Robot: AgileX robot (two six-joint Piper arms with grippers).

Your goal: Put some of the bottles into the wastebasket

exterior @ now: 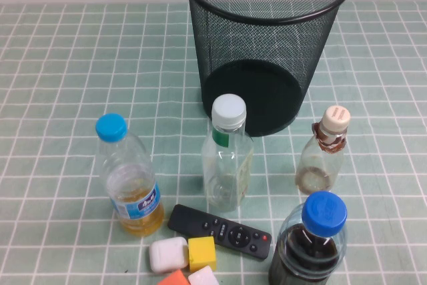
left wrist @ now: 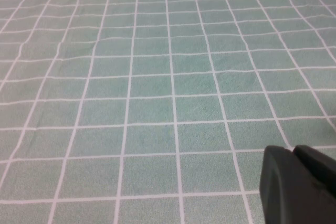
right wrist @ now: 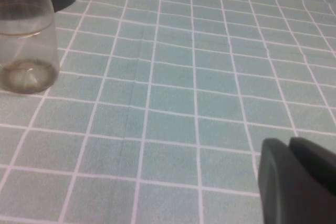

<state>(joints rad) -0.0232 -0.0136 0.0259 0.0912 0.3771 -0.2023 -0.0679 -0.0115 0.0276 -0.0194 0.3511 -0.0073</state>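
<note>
Although neither arm appears in the high view, a black corner of each gripper is caught by its own wrist camera. Of the left gripper (left wrist: 299,184) only a dark block at the frame edge is seen, over bare green-checked tablecloth (left wrist: 157,77); its fingers are closed. The right gripper (right wrist: 296,179) is cut off likewise, shut and empty. In the right wrist view the lower body of the small rounded clear bottle (right wrist: 26,40) is recorded well apart from that gripper, its top out of frame.

In the high view the small rounded clear bottle with cream cap and brown neck band (exterior: 323,158) stands upright, right of the taller clear plastic bottle with white cap and green neck label (exterior: 228,158), also upright. The large round black wire-mesh wastebasket (exterior: 267,25) stands just behind both; its far rim is cropped.

Left of these stands a blue-capped bottle of yellow liquid (exterior: 130,178). A wide blue-capped bottle of dark liquid (exterior: 310,245) is partly cut off at the near edge. A black remote control (exterior: 220,231) lies between them, with a yellow cube (exterior: 201,253) and a white block (exterior: 167,254) nearby.
</note>
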